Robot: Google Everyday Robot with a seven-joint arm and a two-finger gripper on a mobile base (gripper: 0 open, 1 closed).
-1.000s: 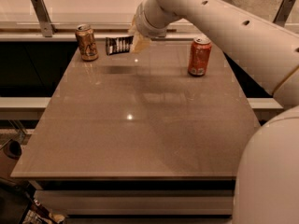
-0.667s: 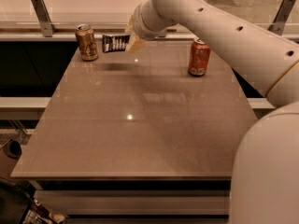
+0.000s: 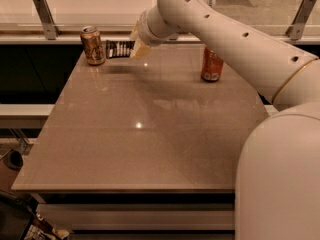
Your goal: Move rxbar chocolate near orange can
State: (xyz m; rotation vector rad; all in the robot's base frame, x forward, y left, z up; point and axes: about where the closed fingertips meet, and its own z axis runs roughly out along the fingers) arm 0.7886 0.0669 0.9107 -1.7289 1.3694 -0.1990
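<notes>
The rxbar chocolate [image 3: 119, 49], a flat black wrapper with white lettering, is held at its right end by my gripper [image 3: 136, 50] a little above the far left of the table; its shadow lies on the surface below. The orange can [image 3: 93, 45], tan-orange with dark brown markings and a silver top, stands upright just left of the bar, with a small gap between them. My arm reaches in from the right across the back of the table.
A brighter red-orange can [image 3: 212, 64] stands at the back right, partly behind my arm. The brown table [image 3: 145, 134] ends at a far edge just behind the cans. Metal brackets [image 3: 44, 15] stand on the ledge beyond.
My gripper has carried the rxbar chocolate a little to the left, closer to the orange can. Both cans have stayed in place.
</notes>
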